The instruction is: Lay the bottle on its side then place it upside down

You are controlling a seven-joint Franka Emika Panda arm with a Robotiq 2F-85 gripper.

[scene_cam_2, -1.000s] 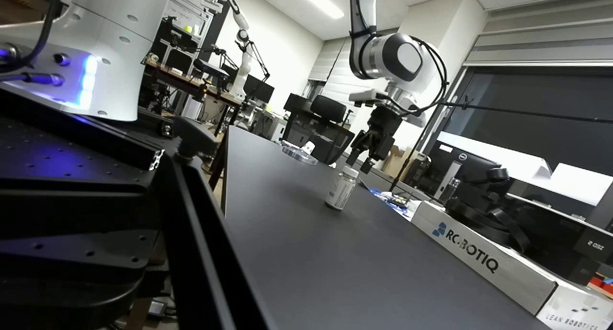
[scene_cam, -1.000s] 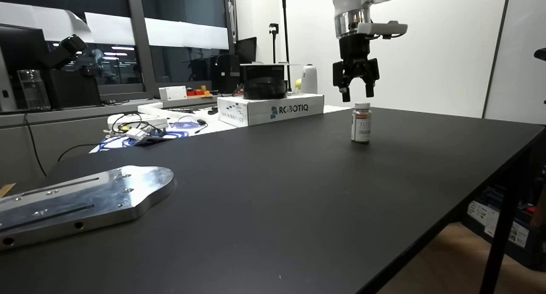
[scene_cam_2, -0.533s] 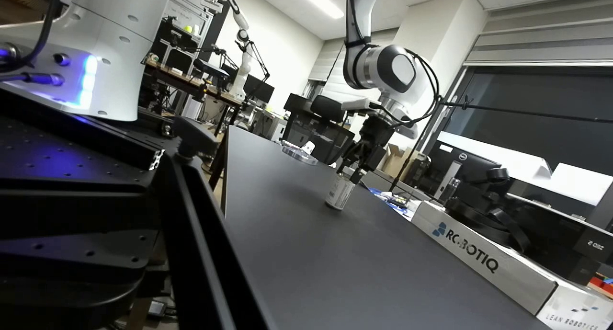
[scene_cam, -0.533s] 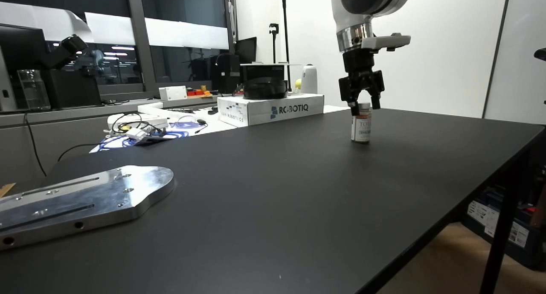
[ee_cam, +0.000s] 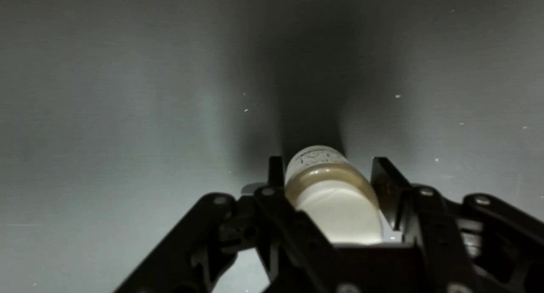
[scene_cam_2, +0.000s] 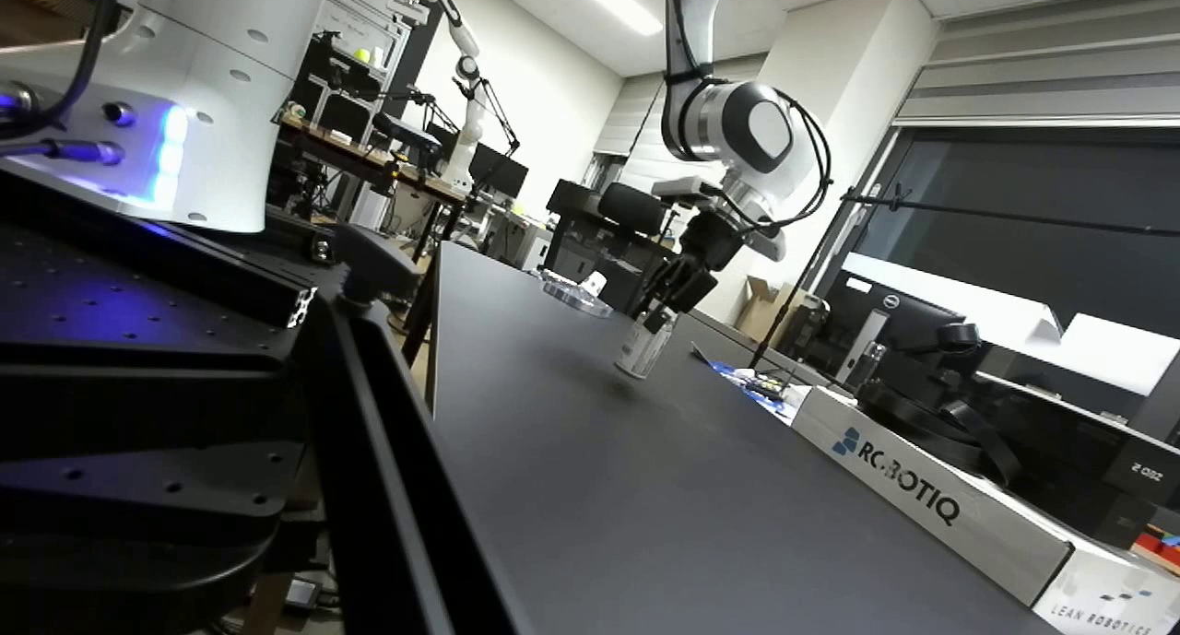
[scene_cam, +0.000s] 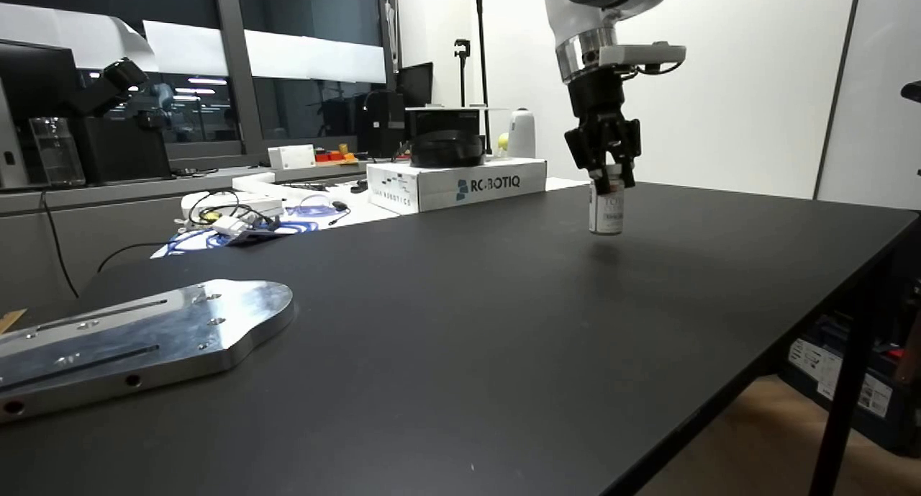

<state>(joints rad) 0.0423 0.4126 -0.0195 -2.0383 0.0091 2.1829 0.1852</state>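
Note:
The bottle hangs just above the black table, cap up, with its shadow below it in both exterior views. My gripper is shut on its upper part from above. In an exterior view the whitish bottle leans with my gripper, its base off the surface. The wrist view shows the white cap and amber shoulder of the bottle between the black fingers; part of the label shows beyond. The lower body is hidden there.
A shiny metal plate lies on the table near one end. Past the long edge stands a white ROBOTIQ box, with cables beside it. The robot base and a black frame border the opposite side.
My gripper came down over the standing bottle with its jaws apart, then closed on it. The bottle has since risen slightly off the table and shifted a little.

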